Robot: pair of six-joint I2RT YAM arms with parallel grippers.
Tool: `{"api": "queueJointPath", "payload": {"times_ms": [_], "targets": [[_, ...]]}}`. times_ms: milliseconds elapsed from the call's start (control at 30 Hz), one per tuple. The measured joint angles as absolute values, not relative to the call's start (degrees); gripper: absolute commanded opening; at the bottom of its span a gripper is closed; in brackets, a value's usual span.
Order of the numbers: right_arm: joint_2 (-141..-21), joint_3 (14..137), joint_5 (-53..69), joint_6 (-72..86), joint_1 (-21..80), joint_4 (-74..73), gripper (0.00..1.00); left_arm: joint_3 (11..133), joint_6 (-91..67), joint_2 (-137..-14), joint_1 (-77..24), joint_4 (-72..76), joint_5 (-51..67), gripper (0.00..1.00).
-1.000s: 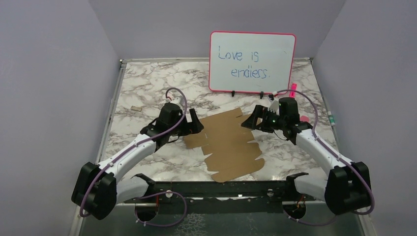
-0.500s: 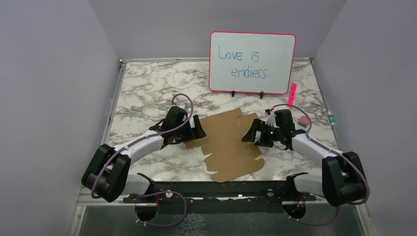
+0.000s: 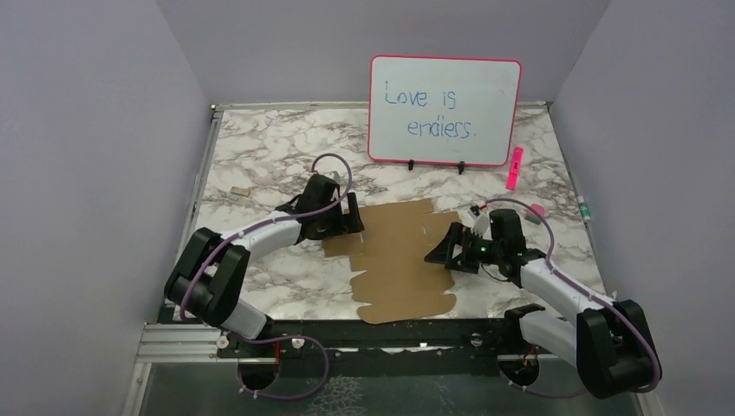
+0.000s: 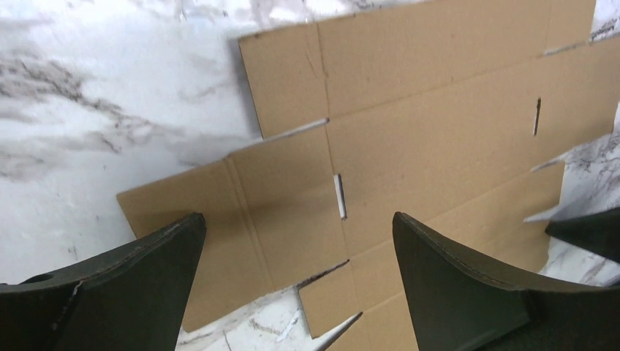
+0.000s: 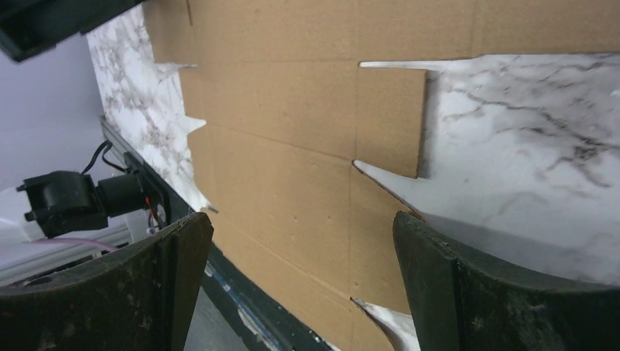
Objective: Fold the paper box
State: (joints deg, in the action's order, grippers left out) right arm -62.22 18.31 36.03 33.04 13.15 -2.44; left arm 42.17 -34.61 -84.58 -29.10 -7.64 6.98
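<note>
**Flat cardboard sheet between two open arms**

The paper box (image 3: 400,260) lies flat and unfolded in the middle of the tabletop (image 3: 260,156), its near end reaching the 6 o'clock edge. The left fingers (image 4: 131,292) are spread wide at the sheet's 10 o'clock corner, holding nothing. The right fingers (image 5: 468,292) gape just as wide at its 3 o'clock side, also empty. A whiteboard (image 3: 445,110) stands at 12 o'clock.

Both arms (image 3: 260,234) lower, nearer the paper box (image 3: 399,260)

The top camera sits high behind the counter (image 3: 260,147) and looks down over it. Each wrist camera looks closely between its own fingers (image 4: 124,292). All three share the paper box (image 3: 399,251).
</note>
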Motion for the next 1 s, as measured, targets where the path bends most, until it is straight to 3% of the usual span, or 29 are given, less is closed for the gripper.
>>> {"api": "queueJointPath", "payload": {"times_ms": [200,367,667,767,1000], "targets": [[-58.4,21.1,37.8,31.5,13.4,-9.4,1.00,46.7,-32.2,-86.3,-27.6,-9.9,6.4,0.99],[-61.6,31.5,36.5,27.9,13.5,-13.1,0.90,47.6,-32.0,-83.4,-26.2,-9.8,6.4,0.98],[-81.1,48.1,29.1,23.0,13.5,-13.2,0.66,48.3,-33.1,-86.8,-23.4,-6.3,9.6,0.81],[-87.1,52.1,27.1,21.8,13.5,-13.1,0.62,48.3,-33.3,-89.5,-22.7,-5.4,10.4,0.72],[-97.0,57.6,24.2,20.5,13.5,-12.6,0.59,50.9,-33.7,-96.1,-21.0,-3.5,13.8,0.64]]}}
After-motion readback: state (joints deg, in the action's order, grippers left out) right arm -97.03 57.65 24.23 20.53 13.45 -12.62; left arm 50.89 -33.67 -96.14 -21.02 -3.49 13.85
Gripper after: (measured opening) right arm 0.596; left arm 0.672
